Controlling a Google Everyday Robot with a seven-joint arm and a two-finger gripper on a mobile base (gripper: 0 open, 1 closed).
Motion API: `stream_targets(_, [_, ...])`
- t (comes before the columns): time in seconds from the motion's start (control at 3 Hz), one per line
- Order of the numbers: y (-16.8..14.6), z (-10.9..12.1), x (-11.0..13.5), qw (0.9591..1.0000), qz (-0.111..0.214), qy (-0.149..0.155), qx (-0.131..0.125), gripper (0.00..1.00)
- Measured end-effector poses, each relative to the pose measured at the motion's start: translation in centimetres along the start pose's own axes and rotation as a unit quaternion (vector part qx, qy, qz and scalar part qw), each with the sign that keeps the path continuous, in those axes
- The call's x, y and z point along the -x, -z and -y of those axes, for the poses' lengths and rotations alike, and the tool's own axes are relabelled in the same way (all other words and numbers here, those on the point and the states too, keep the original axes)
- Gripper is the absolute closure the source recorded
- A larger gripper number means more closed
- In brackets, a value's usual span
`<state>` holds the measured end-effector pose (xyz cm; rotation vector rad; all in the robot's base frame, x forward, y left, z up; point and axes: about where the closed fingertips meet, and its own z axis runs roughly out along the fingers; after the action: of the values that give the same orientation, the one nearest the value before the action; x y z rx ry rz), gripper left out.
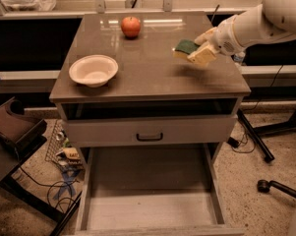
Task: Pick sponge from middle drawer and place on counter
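Note:
The sponge (pixel 185 47), dark green on top with a yellow layer below, is held in my gripper (pixel 198 46) a little above the right side of the counter (pixel 152 75). The gripper is shut on it, with pale fingers (pixel 202 56) around its right end. My white arm reaches in from the upper right. The middle drawer (pixel 148 211) is pulled out at the bottom of the view, and its pale plank floor is bare.
A white bowl (pixel 93 70) sits on the counter's left side and a red apple (pixel 131 26) at its back. A shut grey drawer front with a black handle (pixel 149 137) lies above the open drawer. Cables and clutter (pixel 66 156) lie on the floor at left.

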<state>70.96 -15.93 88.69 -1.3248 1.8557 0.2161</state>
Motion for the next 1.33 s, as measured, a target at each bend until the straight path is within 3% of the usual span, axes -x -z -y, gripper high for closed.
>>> stream_targets(0.33, [-3.3,1.1,-0.6,0.9993,0.036,-0.007,-0.004,1.0])
stream_targets(0.67, [-3.9,1.0,-0.7,0.9993,0.036,-0.007,0.0,0.84])
stream_targets(1.0, [-4.2,0.8,-0.6,0.9993,0.037,-0.007,0.002,0.61])
stream_targets(1.33, [-4.6,0.6,-0.6,0.9993,0.037,-0.007,0.006,0.3])
